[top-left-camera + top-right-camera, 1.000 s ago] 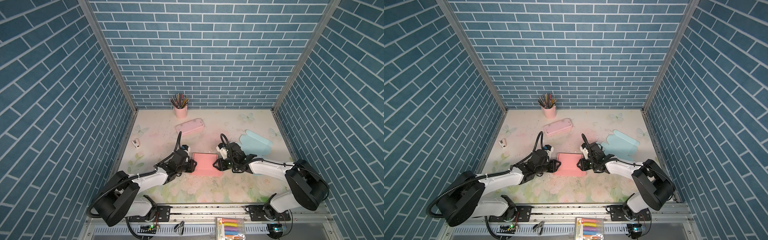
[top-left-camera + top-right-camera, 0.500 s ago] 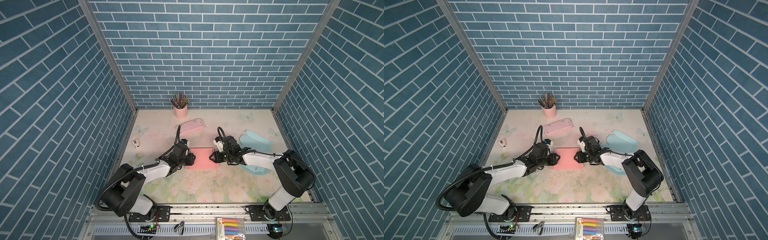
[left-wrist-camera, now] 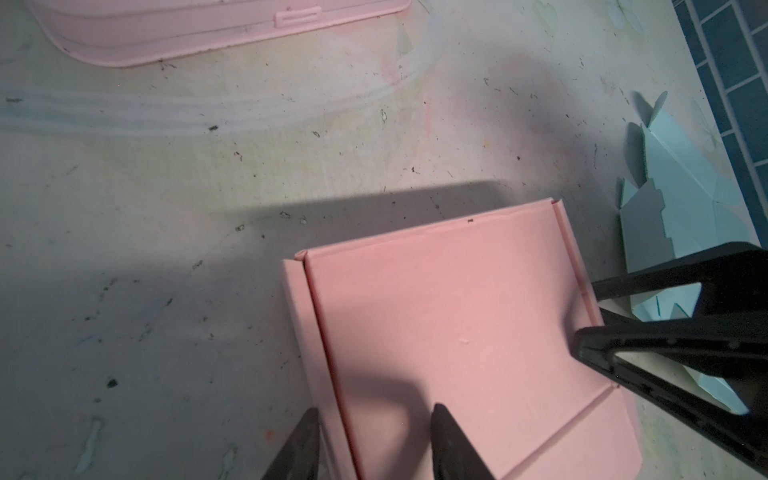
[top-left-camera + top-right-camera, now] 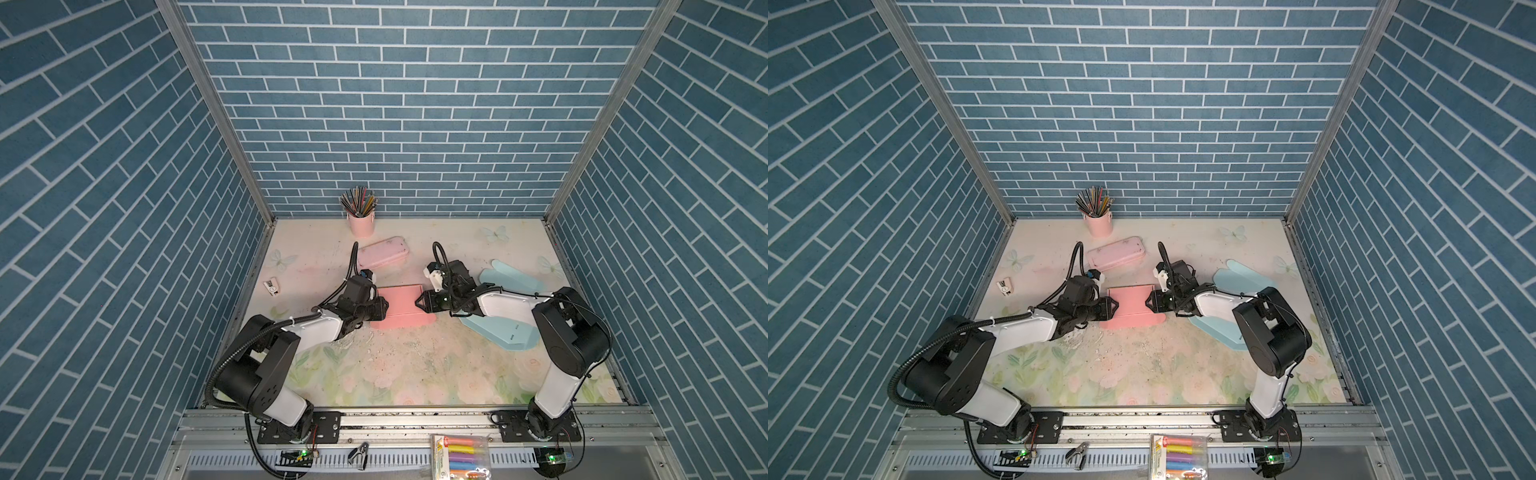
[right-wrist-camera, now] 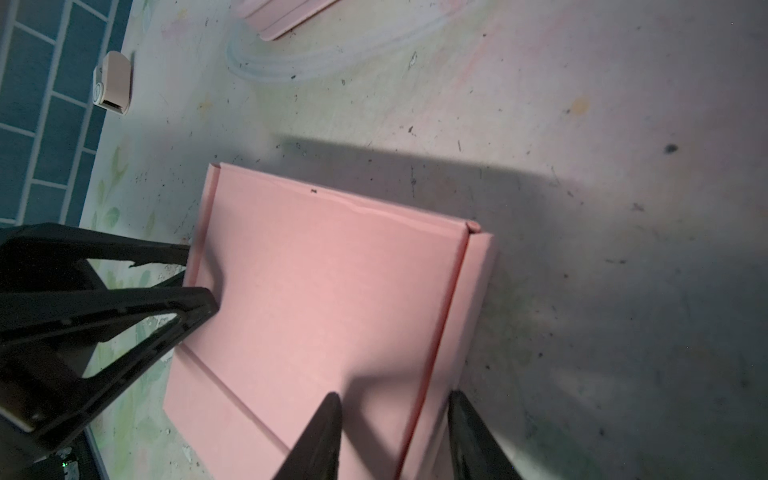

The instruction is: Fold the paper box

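The pink paper box [image 4: 401,307] [image 4: 1129,307] lies in the middle of the table, its two side walls folded up and a front flap lying flat. My left gripper [image 4: 384,309] [image 3: 374,411] straddles the left side wall [image 3: 316,353]: one finger stands outside against it and the other inside, well apart from it. My right gripper [image 4: 417,305] [image 5: 395,395] straddles the right side wall [image 5: 453,316] in the same way. Both grippers are open, with a wide gap between their fingers. The box floor [image 5: 332,282] shows bare between the two grippers.
A flat light blue paper sheet [image 4: 507,332] lies under and beside my right arm. A pink pencil case [image 4: 382,257] and a pink cup of pencils [image 4: 360,216] stand behind the box. A small white sharpener [image 4: 271,286] lies at the left wall.
Both grippers and the pink box between them have moved toward the back wall and slightly left. The jaws stand about as wide as before.
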Tool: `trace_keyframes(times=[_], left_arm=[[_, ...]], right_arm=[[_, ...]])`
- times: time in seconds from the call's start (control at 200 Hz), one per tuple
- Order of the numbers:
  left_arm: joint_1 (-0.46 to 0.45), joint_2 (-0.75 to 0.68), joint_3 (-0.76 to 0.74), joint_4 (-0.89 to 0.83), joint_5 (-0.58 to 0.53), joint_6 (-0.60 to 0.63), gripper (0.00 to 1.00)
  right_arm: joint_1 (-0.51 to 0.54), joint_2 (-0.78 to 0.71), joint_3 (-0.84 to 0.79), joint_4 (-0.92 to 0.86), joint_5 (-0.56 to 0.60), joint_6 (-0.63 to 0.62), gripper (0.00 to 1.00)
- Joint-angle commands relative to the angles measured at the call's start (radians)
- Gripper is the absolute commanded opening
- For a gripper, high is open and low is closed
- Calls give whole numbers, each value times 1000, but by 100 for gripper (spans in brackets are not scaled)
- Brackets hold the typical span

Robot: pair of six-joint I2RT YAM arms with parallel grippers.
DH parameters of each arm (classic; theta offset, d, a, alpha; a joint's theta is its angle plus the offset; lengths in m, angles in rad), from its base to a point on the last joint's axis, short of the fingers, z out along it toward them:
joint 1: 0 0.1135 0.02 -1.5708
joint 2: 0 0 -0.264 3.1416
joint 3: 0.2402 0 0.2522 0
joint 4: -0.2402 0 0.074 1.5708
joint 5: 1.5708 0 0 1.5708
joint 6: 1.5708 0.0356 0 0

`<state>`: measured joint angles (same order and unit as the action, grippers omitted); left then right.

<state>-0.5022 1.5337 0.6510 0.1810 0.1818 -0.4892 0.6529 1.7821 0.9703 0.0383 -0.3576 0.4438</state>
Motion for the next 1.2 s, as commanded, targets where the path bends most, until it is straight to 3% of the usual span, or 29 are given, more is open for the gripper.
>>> trace_keyframes(times=[0.0, 0.135, 0.285, 0.545, 0.82, 1.195], left_arm=[[13, 0, -4, 7, 5, 1, 46], [28, -30, -11, -2, -1, 1, 56], [37, -73, -10, -33, -9, 15, 58], [37, -211, -52, -144, -42, 9, 63], [-5, -394, -171, -178, -7, -84, 73], [-79, -333, -173, -131, -12, -112, 73]], right_arm=[[-3, -31, -17, -10, 22, -20, 47], [-3, -78, -31, -42, 59, -22, 54], [-1, -137, -33, -84, 103, -30, 60], [21, -236, -52, -177, 165, -41, 61], [66, -292, -122, -193, 163, 2, 62], [85, -207, -90, -172, 131, 25, 64]])
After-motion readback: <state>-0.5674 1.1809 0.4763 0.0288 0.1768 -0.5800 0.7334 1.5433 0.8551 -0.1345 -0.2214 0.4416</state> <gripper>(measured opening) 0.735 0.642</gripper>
